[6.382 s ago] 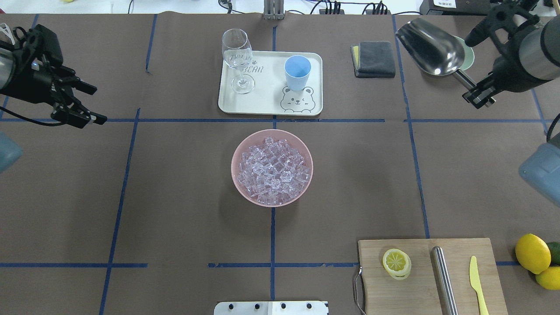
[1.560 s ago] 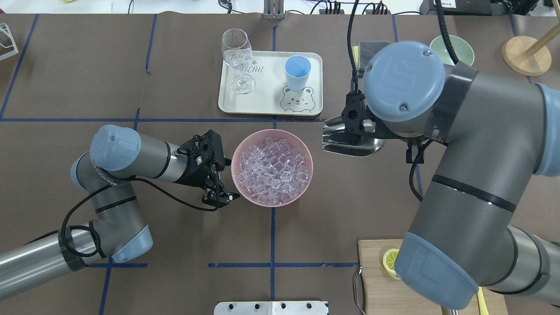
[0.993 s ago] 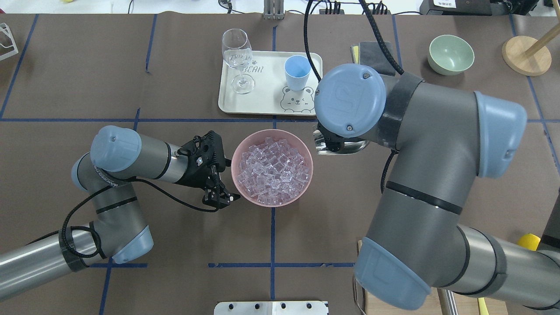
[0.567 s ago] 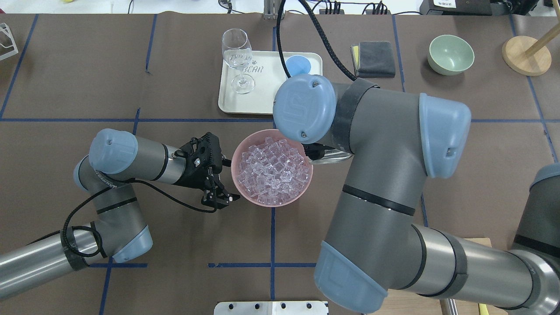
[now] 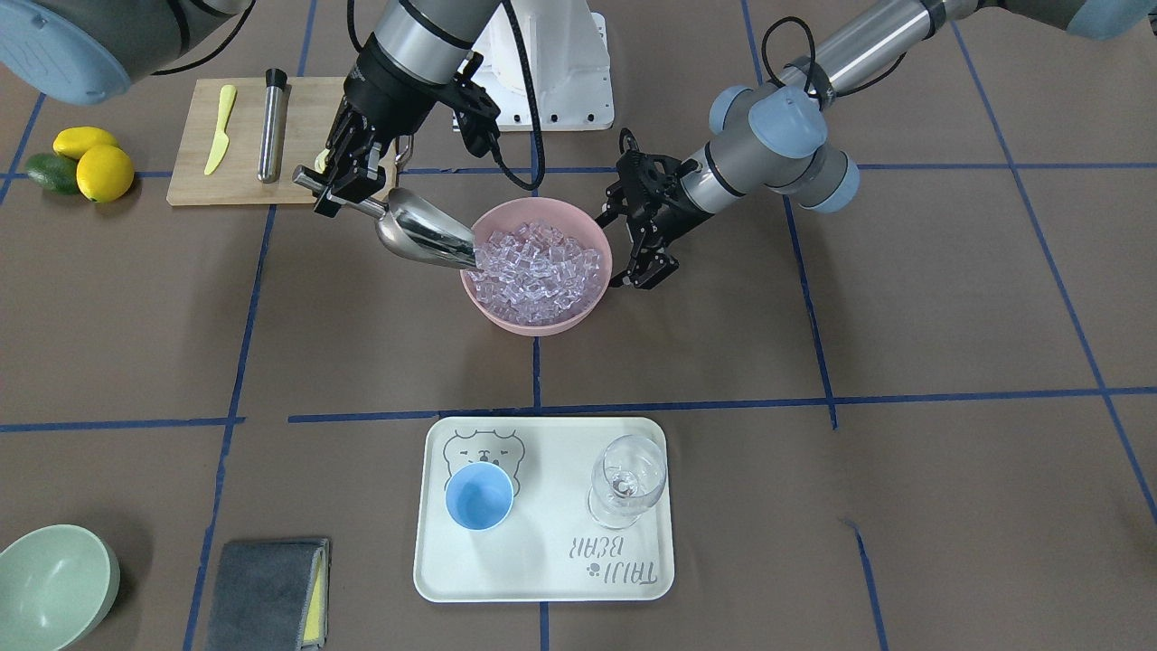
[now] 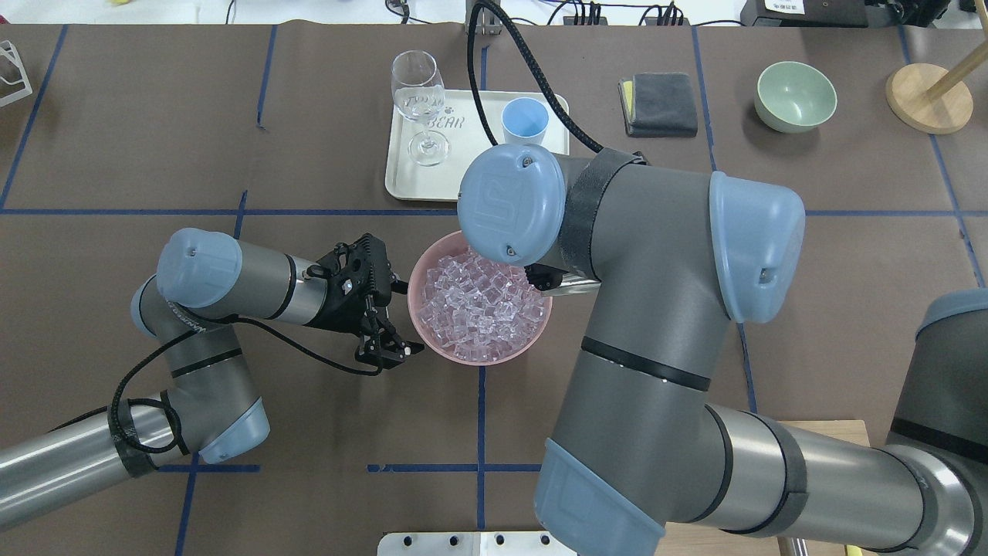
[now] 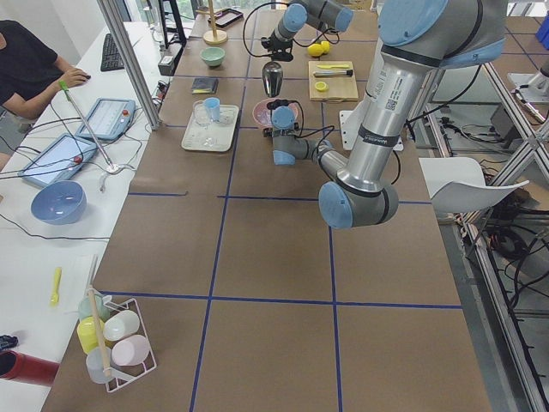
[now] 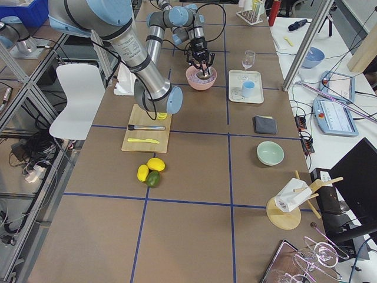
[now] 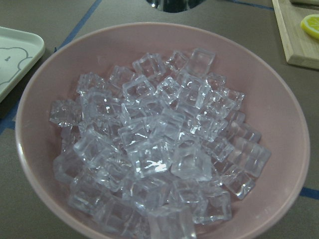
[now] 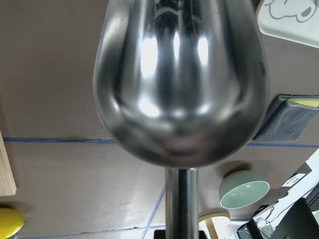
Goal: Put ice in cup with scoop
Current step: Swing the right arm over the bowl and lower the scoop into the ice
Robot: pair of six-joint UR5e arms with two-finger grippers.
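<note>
The ice (image 5: 538, 267) fills a pink bowl (image 5: 506, 318) at the table's middle; it also shows in the overhead view (image 6: 482, 305) and fills the left wrist view (image 9: 159, 149). My right gripper (image 5: 348, 192) is shut on the rod handle of the steel scoop (image 5: 420, 233). The scoop tilts down, its tip at the bowl's rim against the ice. The scoop's hollow inside fills the right wrist view (image 10: 182, 74). My left gripper (image 5: 625, 246) is open and empty beside the bowl's other side (image 6: 401, 318). The light-blue cup (image 5: 479, 497) stands empty on the white tray (image 5: 542, 579).
A wine glass (image 5: 626, 479) shares the tray. A cutting board (image 5: 244, 181) holds a yellow knife (image 5: 220, 127) and a steel cylinder (image 5: 268, 127); lemons (image 5: 90, 163) lie beside it. A green bowl (image 6: 795, 96) and a grey cloth (image 6: 660, 104) sit at the back right.
My right arm has swung in from the back right with the scoop, whose tip has reached the bowl's rim. My left gripper came beside the bowl earlier and has stayed there.
</note>
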